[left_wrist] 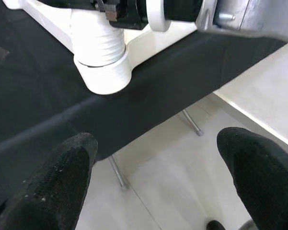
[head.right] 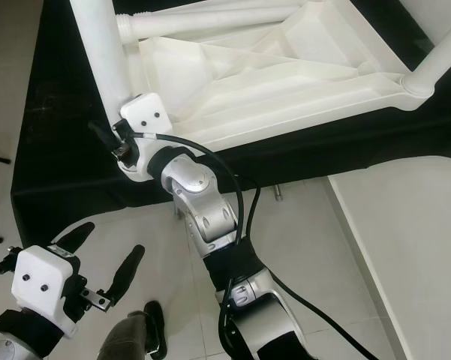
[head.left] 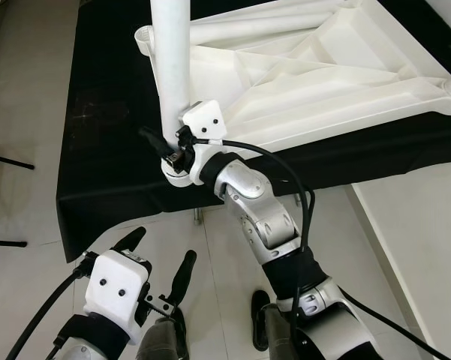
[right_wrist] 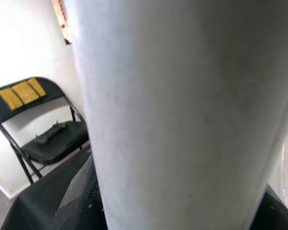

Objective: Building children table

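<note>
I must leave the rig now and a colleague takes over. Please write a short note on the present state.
Right gripper: jaws shut on the white table leg, low on it, near its socket.
Left gripper: jaws open, holding nothing, low in front of the black-covered workbench.
The white children's tabletop lies upside down on the workbench.
Under way: this leg is held upright at its corner socket.
Left: it is not yet fully seated; seat it, then check the other legs.

Both arms are jointed silver metal with black sleeve bands and looping black cables. Each wrist carries a white boxy camera housing with two small dark screws. The left end effector [head.left: 159, 259] and right end effector [head.left: 165, 147] have long, textured black fingers.
</note>
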Robot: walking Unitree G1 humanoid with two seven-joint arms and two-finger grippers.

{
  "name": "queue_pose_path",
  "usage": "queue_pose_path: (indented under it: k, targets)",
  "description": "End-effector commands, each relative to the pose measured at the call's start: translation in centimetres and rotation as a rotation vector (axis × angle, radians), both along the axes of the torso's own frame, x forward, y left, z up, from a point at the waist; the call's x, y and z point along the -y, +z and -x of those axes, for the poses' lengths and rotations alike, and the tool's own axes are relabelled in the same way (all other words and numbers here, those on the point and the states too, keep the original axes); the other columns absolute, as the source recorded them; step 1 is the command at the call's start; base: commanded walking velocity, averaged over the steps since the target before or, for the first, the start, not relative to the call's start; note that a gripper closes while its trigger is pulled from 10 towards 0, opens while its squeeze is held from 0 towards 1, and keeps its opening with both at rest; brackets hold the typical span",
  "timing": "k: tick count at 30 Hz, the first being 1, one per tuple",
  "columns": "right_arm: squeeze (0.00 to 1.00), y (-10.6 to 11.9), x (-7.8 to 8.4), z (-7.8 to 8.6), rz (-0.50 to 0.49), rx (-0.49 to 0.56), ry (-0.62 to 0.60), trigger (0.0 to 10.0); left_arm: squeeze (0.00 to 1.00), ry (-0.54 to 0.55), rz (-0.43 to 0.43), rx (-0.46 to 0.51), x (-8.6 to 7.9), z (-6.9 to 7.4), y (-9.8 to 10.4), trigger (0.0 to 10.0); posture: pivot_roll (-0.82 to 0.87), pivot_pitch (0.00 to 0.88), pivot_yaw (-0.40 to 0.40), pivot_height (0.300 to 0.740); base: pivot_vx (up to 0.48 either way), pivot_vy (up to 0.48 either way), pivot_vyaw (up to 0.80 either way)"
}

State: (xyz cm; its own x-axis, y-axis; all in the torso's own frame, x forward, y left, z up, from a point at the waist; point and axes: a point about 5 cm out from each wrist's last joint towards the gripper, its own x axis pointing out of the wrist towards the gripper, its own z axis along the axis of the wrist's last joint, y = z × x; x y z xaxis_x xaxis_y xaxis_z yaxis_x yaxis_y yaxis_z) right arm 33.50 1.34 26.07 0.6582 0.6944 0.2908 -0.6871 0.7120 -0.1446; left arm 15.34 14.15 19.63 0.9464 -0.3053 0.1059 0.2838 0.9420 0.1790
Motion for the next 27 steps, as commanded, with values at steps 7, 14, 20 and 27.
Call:
queue_pose_path:
  k: [7,14,20,27]
  targets:
    - [0.00,2.8,-0.5,-0.8,-0.249,-0.027,-0.029,10.0,0.00,0.070,-0.045,0.011,-0.9,-1.7,-0.8,10.0,0.09,0.362,-0.006,0.740,0.000,0.000,0.00]
    - [0.00,3.7,2.4,-1.3,-0.251,0.053,-0.045,10.0,0.00,0.212,-0.071,0.031,-2.9,-4.1,-0.9,10.0,0.06,0.272,-0.002,0.740,0.000,0.000,0.00]
    - [0.00,2.3,3.8,-0.7,-0.103,0.090,0.018,10.0,0.00,0.308,-0.007,0.048,-4.5,-5.9,-0.8,10.0,0.05,0.230,-0.002,0.740,0.000,0.000,0.00]
    - [0.00,-0.4,5.8,-0.2,-0.037,-0.001,-0.022,10.0,0.00,0.358,-0.022,0.105,-4.9,-6.4,0.5,10.0,0.06,0.189,0.002,0.740,0.000,0.000,0.00]
